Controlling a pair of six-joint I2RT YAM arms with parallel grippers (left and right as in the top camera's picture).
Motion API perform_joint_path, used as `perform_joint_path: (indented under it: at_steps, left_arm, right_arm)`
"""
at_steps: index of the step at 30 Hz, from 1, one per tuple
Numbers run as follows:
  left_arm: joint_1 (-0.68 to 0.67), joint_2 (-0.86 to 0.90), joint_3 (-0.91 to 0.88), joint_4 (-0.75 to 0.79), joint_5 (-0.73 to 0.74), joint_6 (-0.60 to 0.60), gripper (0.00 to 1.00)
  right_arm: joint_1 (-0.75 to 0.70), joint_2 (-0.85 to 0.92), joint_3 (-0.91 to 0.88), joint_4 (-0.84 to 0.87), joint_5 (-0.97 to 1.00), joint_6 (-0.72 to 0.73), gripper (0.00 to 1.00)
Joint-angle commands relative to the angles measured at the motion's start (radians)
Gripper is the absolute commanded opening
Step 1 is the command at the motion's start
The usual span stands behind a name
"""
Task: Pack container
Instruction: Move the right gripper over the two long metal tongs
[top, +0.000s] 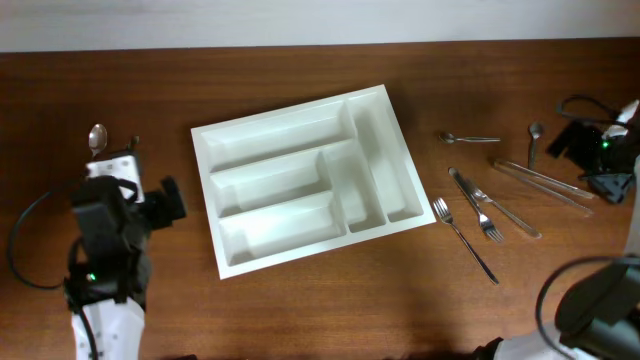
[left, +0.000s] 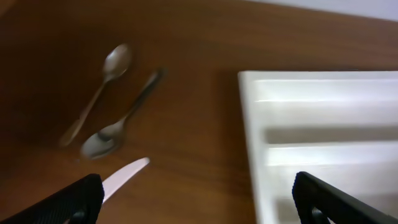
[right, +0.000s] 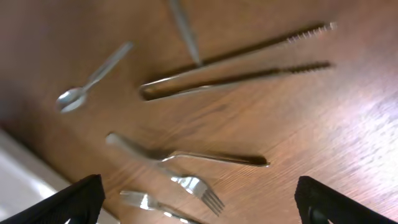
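Overhead, the white container (top: 275, 140) sits tilted mid-table, cutlery (top: 441, 209) to its right; left wrist view, the left gripper (left: 198, 186) gapes wide near two spoons (left: 115, 62); right wrist view, the right gripper (right: 199, 186) gapes wide over a fork (right: 202, 190).

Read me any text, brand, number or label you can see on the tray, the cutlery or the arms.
No legible text in any view.
container: plain white, no print visible.
fork, spoons, tongs: any stamp is too small or blurred to read.
left arm: a green light, no readable lettering.
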Motion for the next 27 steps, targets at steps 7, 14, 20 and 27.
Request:
perform_joint_path:
  at_steps: [7, 14, 20, 27]
  left_arm:
    - [0.173, 0.185, 0.020, -0.010, -0.021, 0.013, 0.99]
    - [0.175, 0.294, 0.020, -0.010, -0.021, 0.013, 0.99]
    - [0.175, 0.366, 0.020, -0.010, -0.021, 0.013, 0.99]
    - [0.175, 0.394, 0.020, -0.010, -0.021, 0.013, 0.99]
  right_arm:
    - [-0.058, 0.190, 0.013, -0.004, -0.098, 0.237, 0.95]
    - [-0.058, 0.258, 0.011, 0.041, -0.065, 0.435, 0.76]
    - [-0.057, 0.285, 0.010, 0.036, -0.006, 0.541, 0.68]
    - [-0.057, 0.289, 0.001, 0.059, 0.053, 0.624, 0.61]
